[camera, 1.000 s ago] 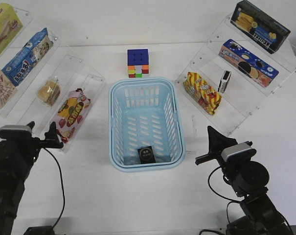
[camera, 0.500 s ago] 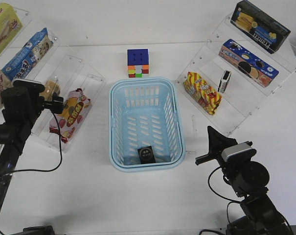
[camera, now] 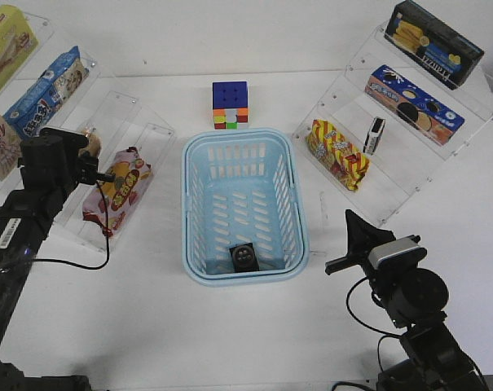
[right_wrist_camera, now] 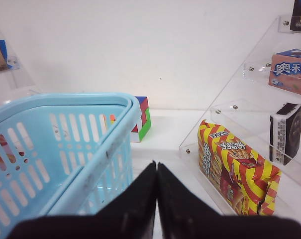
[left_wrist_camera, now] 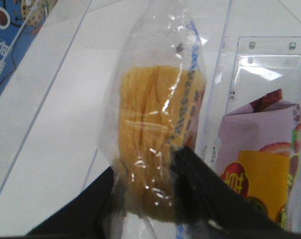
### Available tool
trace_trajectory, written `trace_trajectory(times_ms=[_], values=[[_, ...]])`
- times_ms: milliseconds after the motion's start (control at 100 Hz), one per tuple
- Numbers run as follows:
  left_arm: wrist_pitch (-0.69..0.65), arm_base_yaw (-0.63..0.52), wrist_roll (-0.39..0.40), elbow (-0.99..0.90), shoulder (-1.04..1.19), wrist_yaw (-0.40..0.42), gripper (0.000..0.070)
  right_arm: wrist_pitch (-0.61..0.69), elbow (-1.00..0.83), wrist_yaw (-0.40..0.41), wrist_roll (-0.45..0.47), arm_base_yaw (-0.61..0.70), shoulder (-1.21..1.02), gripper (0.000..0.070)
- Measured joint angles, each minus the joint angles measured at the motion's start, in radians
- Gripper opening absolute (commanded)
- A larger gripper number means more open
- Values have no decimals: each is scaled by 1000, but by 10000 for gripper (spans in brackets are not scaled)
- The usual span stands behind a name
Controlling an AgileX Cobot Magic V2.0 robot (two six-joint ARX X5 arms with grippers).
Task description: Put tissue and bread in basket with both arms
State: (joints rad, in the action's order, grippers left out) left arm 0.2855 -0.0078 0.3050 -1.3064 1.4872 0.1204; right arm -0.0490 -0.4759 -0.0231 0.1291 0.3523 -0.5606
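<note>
The bread [left_wrist_camera: 155, 134], a golden bun in clear wrap, is held over the left clear shelf. My left gripper [left_wrist_camera: 148, 164] is closed on it, with one finger on each side of the bun's lower end, touching the wrap. In the front view the gripper [camera: 99, 167] hides most of the bread [camera: 90, 140]. The tissue [camera: 244, 255], a small black pack, lies at the near end of the light blue basket [camera: 238, 135]. My right gripper [camera: 352, 218] is shut and empty, to the right of the basket's near right corner. In the right wrist view the gripper [right_wrist_camera: 156, 167] is beside the basket wall [right_wrist_camera: 65, 149].
A Rubik's cube [camera: 231, 104] sits behind the basket. A long pink snack bag [camera: 120, 186] lies right of the bread. The right shelves hold another snack bag [camera: 338, 153], a narrow black pack [camera: 376, 135] and boxes. Boxes fill the left shelves.
My left arm has swung up from the table's near left to the left shelf and brought its jaws around the bread. The right arm, basket and tissue have not moved.
</note>
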Motion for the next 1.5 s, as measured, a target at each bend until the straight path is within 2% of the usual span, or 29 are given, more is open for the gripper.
trace_trajectory(times_ms=[100,220,280,440,470,520,590,630,670,770,800,830,980,1080,1130,1200,1210,1390,1500], values=[[18,-34,-4,-21,-32,-2,0,0,0,0,0,0,0,2],[47,-109,-21,-61,-122,-77,0,0,0,0,0,0,0,1],[32,-155,-48,-82,-174,-167,1,0,0,0,0,0,0,1],[-36,-300,-144,-95,-256,-503,1,0,0,-1,0,0,0,1],[-43,-333,-157,-96,-254,-546,1,0,0,-1,0,0,0,1],[-39,-391,-171,-96,-238,-570,1,0,0,-1,0,0,0,2],[-18,-467,-182,-95,-199,-570,4,0,0,-1,0,0,0,2],[-3,-502,-187,-95,-173,-570,31,0,0,-1,0,0,0,1],[16,-531,-190,-93,-148,-569,116,0,0,-2,1,0,0,1],[64,-578,-191,-91,-96,-569,403,0,0,-2,3,0,0,1],[77,-584,-191,-91,-86,-569,453,0,0,-2,3,0,0,1],[91,-586,-191,-91,-80,-569,466,0,0,-2,3,0,0,2],[135,-581,-191,-91,-88,-558,450,8,0,-3,3,0,0,2],[150,-566,-190,-91,-120,-499,425,9,0,-3,3,0,0,1],[150,-549,-190,-91,-148,-448,315,9,0,-3,3,0,0,2],[150,-524,-189,-91,-204,-361,15,9,0,-3,3,0,0,1],[150,-521,-189,-91,-214,-347,0,9,0,-3,3,0,0,2],[225,-477,-192,-91,-369,-119,0,8,0,-3,3,0,0,1],[296,-427,-215,-68,-455,-64,0,4,0,-3,3,0,0,2]])
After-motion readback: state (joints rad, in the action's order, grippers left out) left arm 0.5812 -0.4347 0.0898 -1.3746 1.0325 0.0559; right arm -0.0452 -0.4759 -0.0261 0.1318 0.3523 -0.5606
